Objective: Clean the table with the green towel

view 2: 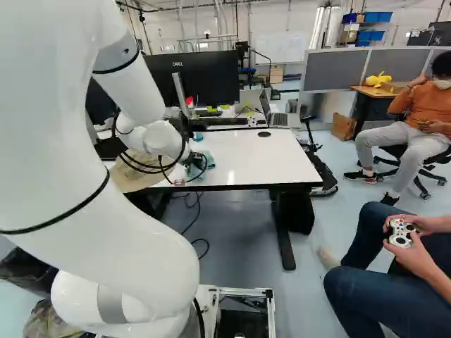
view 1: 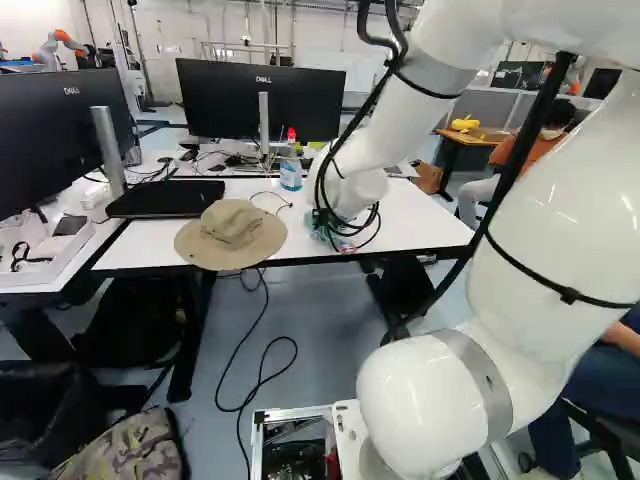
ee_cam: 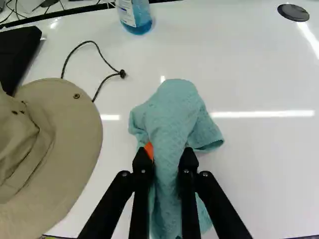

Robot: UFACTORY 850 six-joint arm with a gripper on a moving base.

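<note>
Pinching rumpled, dimpled teal-green cloth towel [ee_cam: 172, 112], black two-fingered gripper [view 2: 196, 162] held it bunched; loose corner spread right over glossy white table [ee_cam: 269, 164].

The table [view 1: 420, 225] has a glossy white top with a dark edge, and bright streaks of reflected light run across it. A tan hat [view 1: 232, 234] lies by the near edge, toward the left in the left base view, its thin dark cord [ee_cam: 97, 52] looped out over the white top. Behind the hat and to its left is a flat black slab [view 1: 165, 198]. A bottle [ee_cam: 134, 16] of blue liquid stands upright near the far edge. The towel [ee_cam: 172, 112], blue-green and bunched, is between hat and round black cap [ee_cam: 293, 12], beside the hat but apart from it.
</note>
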